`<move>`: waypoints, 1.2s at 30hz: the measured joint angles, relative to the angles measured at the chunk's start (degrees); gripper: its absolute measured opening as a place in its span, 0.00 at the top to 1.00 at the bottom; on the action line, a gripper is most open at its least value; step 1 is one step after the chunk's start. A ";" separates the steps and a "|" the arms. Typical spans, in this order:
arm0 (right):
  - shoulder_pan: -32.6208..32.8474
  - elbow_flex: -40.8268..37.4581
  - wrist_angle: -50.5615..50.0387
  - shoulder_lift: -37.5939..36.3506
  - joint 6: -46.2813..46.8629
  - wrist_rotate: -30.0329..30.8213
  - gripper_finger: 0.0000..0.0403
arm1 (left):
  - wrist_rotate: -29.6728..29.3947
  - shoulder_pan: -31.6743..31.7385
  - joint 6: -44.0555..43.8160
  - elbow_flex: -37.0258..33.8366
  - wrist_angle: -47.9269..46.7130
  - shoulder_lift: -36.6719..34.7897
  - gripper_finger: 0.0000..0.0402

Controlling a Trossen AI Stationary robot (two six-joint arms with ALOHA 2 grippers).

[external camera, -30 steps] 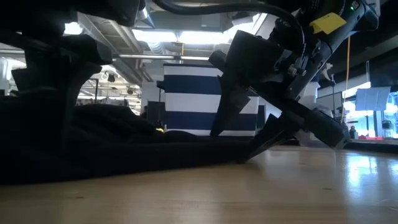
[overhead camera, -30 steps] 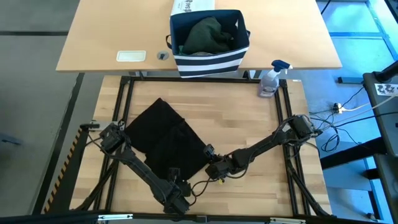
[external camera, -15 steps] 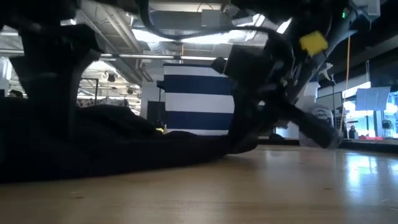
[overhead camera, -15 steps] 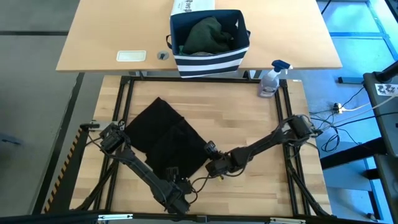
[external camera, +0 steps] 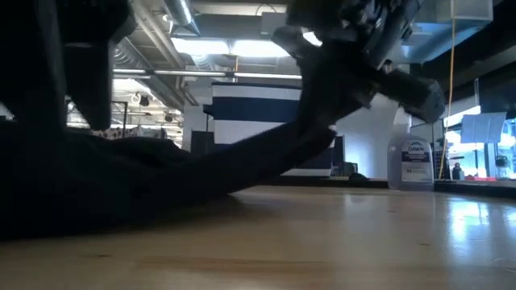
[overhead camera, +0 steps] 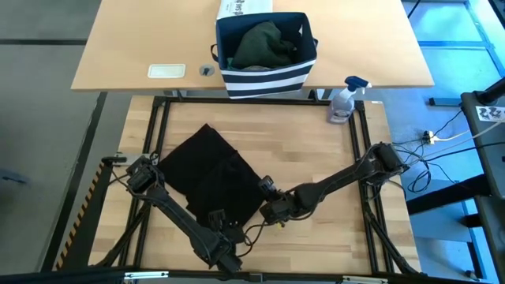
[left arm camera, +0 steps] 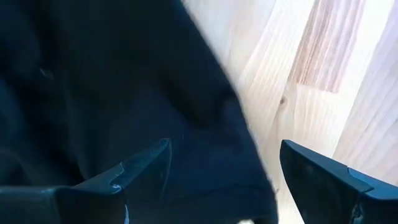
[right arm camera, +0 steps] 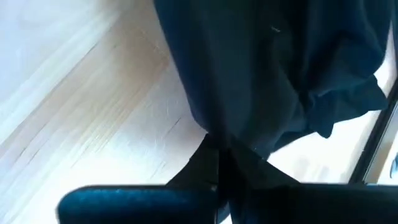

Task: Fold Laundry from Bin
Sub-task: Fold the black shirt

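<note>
Black garment lay on counter; right jaws pinched its corner to lift for folding; left jaws gaped, empty.

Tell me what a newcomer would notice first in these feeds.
The black garment spread on the wooden table, with the right tool pinched shut on its near right corner, lifting that edge in the low view. The left tool hangs open over the garment's near edge. Beyond the table stands the striped bin with a dark green garment inside, a spray bottle to its right.
</note>
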 joint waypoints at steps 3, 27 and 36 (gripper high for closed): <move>-0.07 1.79 -2.02 -0.02 0.17 -0.17 0.99 | -0.31 -0.43 -2.28 0.00 0.30 0.02 0.27; -4.96 3.14 -4.28 -0.02 4.32 -4.01 1.00 | -3.29 -1.02 -1.75 -0.07 3.72 4.01 0.27; -6.03 3.14 -4.15 -0.02 4.52 -5.48 1.00 | -1.33 -1.17 -1.75 -0.07 -0.46 5.33 0.27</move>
